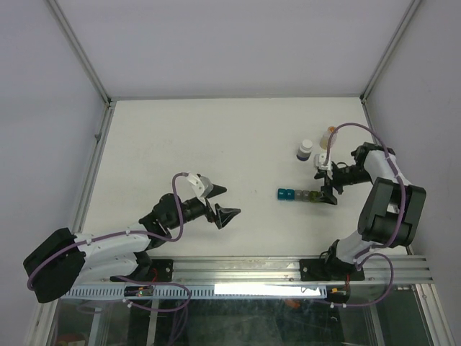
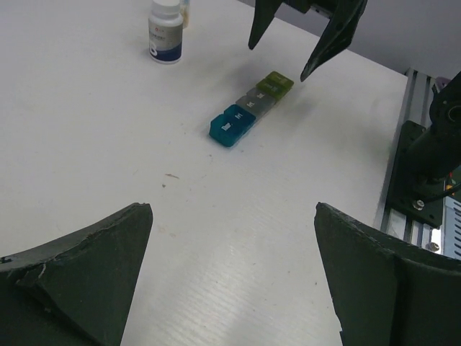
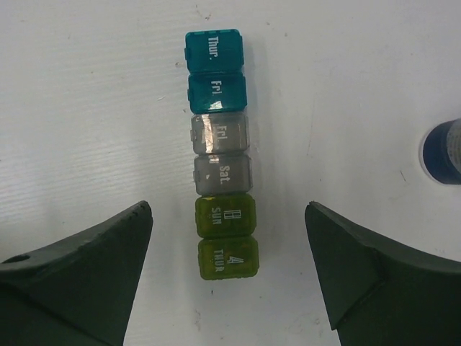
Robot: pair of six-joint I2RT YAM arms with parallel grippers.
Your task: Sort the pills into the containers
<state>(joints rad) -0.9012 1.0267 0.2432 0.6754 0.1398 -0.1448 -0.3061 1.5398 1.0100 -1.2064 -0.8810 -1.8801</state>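
Observation:
The containers (image 1: 299, 194) are a short strip of several small lidded compartments, teal, grey and yellow-green, lying right of centre on the white table. All lids look shut. My right gripper (image 1: 325, 189) is open and hovers over the strip's yellow-green end. In the right wrist view the strip (image 3: 220, 151) runs up the middle and the open right gripper (image 3: 227, 207) straddles the green boxes without touching. My left gripper (image 1: 230, 200) is open and empty, well left of the strip. In the left wrist view my left gripper (image 2: 232, 206) faces the strip (image 2: 251, 108). I see no loose pills.
A small white bottle with a dark blue band and a white cap (image 1: 305, 150) stands just behind the strip; it also shows in the left wrist view (image 2: 166, 29) and the right wrist view (image 3: 441, 151). An amber bottle (image 1: 330, 135) stands behind it. A metal rail (image 1: 288, 268) runs along the near edge.

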